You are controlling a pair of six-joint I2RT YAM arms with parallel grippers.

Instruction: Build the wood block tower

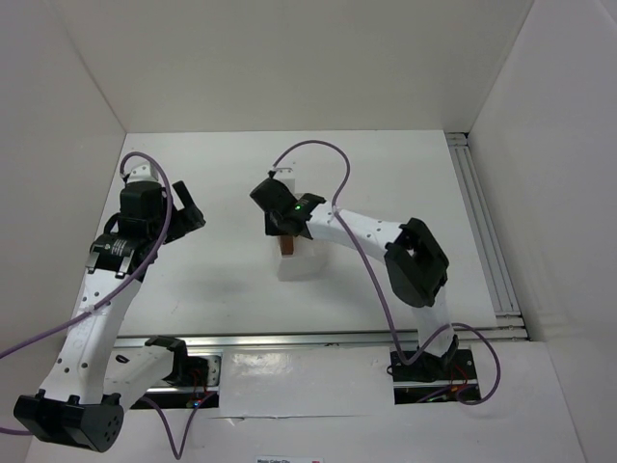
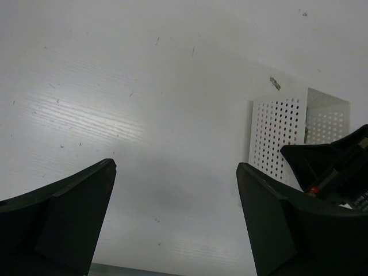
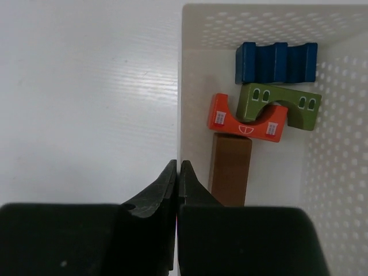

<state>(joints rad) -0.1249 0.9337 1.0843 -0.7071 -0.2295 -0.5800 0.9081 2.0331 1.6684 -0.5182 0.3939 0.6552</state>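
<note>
Closest in the right wrist view, the right end effector (image 3: 179, 167) has its fingers pressed together across the left wall of the white bin (image 3: 183, 86), one finger outside and one inside, so it appears to be pinching that thin wall. Just beyond the inner finger the wood blocks lie flat on the bin floor in a touching line: the brown block (image 3: 230, 169) nearest, the red block (image 3: 227, 118) slanted across its far end, then the green arch (image 3: 279, 93) hooked over the red, and the blue block (image 3: 276, 62) farthest. No tower stands anywhere, so the work looks to be at its opening step, getting the pieces out. Well off to the side, the left end effector (image 2: 175, 218) hangs spread wide over bare tabletop (image 2: 144, 115), holding nothing. The next move probably calls for letting go of the wall, opening, and reaching in for the brown base piece without nudging the red one.
</note>
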